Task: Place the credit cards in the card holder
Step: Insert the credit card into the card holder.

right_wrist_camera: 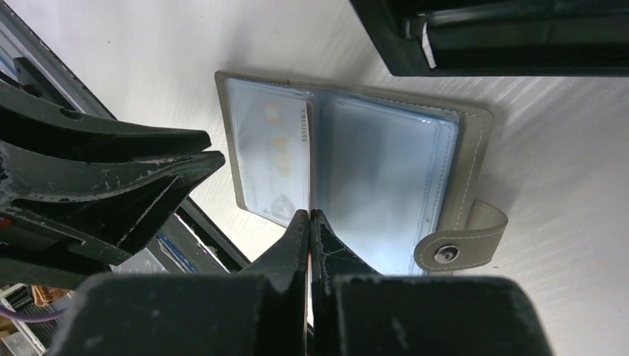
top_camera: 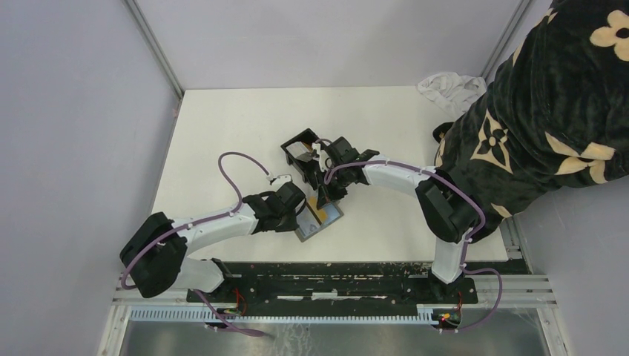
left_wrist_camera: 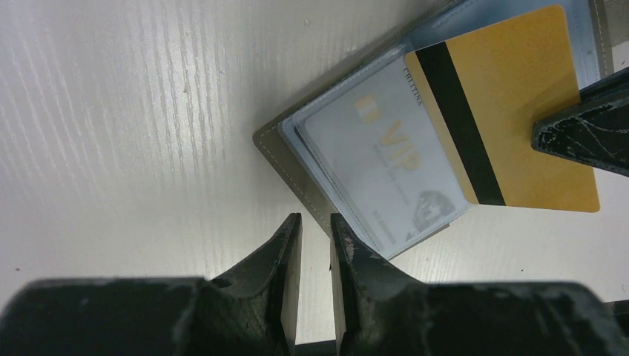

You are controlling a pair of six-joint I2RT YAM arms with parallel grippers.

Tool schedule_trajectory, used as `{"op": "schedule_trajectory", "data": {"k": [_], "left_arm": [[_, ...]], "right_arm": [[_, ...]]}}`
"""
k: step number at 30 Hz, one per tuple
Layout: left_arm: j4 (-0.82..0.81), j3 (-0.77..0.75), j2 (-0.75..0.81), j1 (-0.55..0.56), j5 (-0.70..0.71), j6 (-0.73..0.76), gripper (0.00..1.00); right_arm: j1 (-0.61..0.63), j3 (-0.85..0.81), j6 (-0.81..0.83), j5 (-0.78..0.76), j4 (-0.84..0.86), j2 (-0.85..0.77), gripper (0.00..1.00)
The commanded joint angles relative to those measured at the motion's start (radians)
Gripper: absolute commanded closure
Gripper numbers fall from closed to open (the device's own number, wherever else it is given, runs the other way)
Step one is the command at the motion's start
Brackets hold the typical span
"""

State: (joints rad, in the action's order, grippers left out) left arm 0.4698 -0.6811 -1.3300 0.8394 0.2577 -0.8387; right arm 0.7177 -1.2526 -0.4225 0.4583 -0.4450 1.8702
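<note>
The gold credit card is outside the card holder — the whitish card lies sleeved in that open grey wallet. Right gripper pinches the gold card above it; left gripper is empty, jaws slightly apart.

- A white table is seen from above; a faint wood grain is shown on its surface in the left wrist view.
- A crumpled white cloth is left at the table's far right corner.
- A black fleece garment with cream flower motifs is worn by a person at the table's right side, near the cloth.
- The table is enclosed by plain grey walls.
- Two metal posts are set at the far corners.
- A scuffed black plate is laid along the near edge, with a white toothed strip just beyond it.
</note>
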Motion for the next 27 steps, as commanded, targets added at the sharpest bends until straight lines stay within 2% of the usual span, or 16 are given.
{"op": "schedule_trajectory", "data": {"k": [1,27], "left_arm": [[-0.046,0.004,-0.017,0.003,-0.013,-0.022,0.73],[-0.083,0.047,-0.070,0.002,-0.055,-0.047,0.74]], "right_arm": [[-0.009,0.008,0.011,0.029,0.038,0.020,0.99],[-0.013,0.083,0.010,0.052,0.075,0.050,0.99]]}}
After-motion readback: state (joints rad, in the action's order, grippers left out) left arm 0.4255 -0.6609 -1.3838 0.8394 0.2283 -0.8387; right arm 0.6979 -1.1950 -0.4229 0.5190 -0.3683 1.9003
